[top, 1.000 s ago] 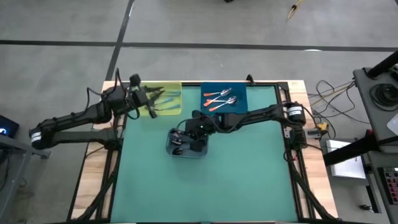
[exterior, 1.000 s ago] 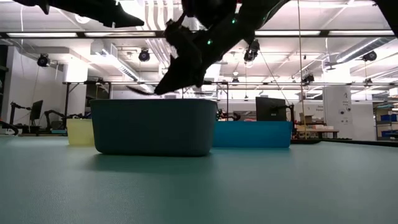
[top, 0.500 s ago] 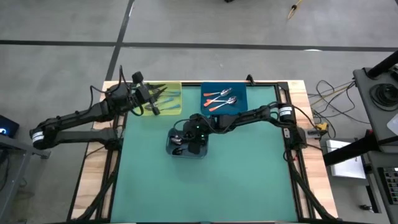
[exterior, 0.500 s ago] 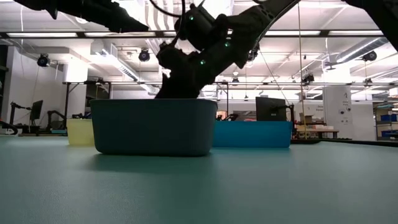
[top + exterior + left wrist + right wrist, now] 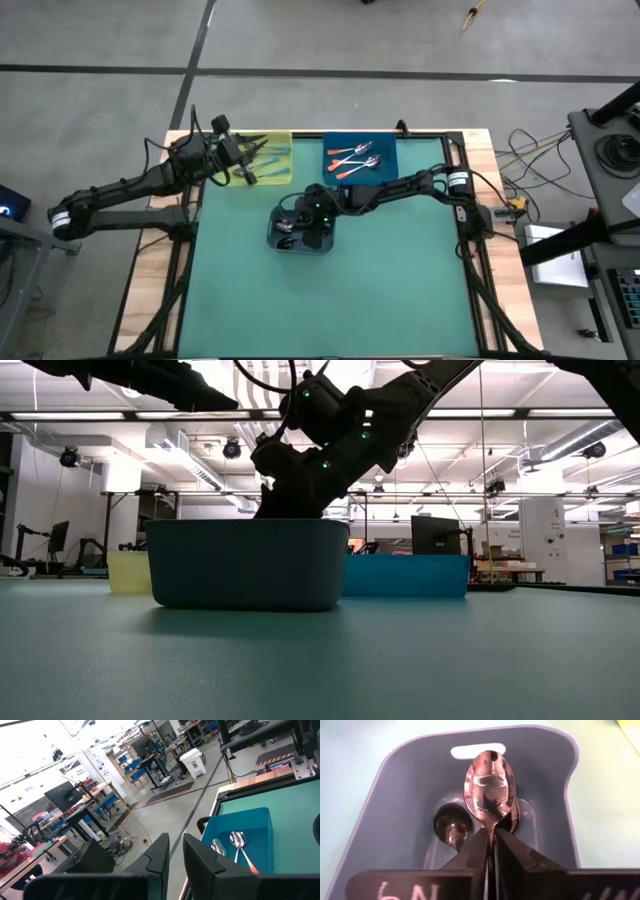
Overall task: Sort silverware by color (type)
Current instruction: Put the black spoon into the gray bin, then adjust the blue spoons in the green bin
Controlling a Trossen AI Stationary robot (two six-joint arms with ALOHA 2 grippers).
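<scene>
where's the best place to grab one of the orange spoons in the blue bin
Probably the orange handle, about halfway along, coming straight down from above. The orange spoons lie flat in the blue bin, close together, with their bowls toward the far right corner. A pinch across the thin handle should hold better than one on the rounded, shiny bowl. Take an outer spoon first, since its neighbours leave little room.

The right gripper (image 5: 490, 845) points down, its fingers pinching a spoon (image 5: 489, 790). The left gripper (image 5: 174, 855) hangs nearly shut.
</scene>
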